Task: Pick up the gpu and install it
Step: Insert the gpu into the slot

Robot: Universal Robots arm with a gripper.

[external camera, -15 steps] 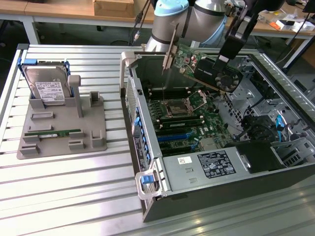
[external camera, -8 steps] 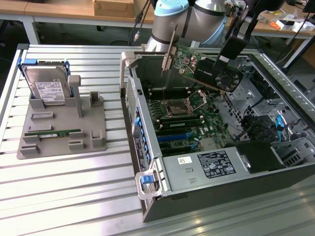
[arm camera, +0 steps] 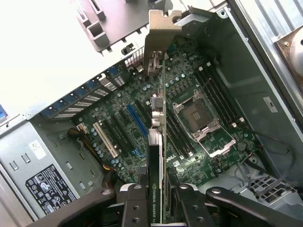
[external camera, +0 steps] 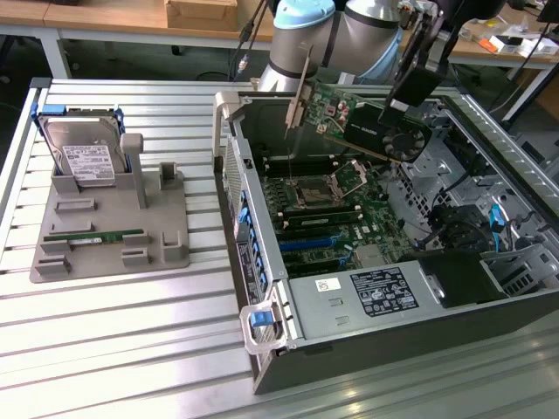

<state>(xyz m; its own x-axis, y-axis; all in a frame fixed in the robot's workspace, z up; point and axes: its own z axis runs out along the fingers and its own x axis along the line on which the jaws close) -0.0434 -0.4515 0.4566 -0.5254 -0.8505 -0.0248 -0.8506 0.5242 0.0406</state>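
Nearest in the exterior view, the slatted metal table (external camera: 131,349) carries the open computer case (external camera: 262,279), with its labelled power supply (external camera: 384,292) at the lower right of the frame. Behind that the motherboard (external camera: 323,218) lies flat, the CPU socket (external camera: 316,189) near its middle. Above the board, in the upper right, the gpu (external camera: 371,122) hangs tilted. Its black cooler face is toward the camera and its silver bracket (external camera: 297,105) is toward the exterior view's left, and the gripper (external camera: 403,100) has it from above. The wrist view adds the grip itself: two black fingers (arm camera: 137,203), closed partway, press on either side of the card. There the gpu (arm camera: 156,142) is seen edge-on, between the blue expansion slot (arm camera: 137,118) and the CPU socket (arm camera: 201,118). At the exterior view's left, a grey fixture (external camera: 166,236) holds a hard drive (external camera: 86,157) and a green memory stick (external camera: 93,236). Farthest back stands the arm (external camera: 306,35).
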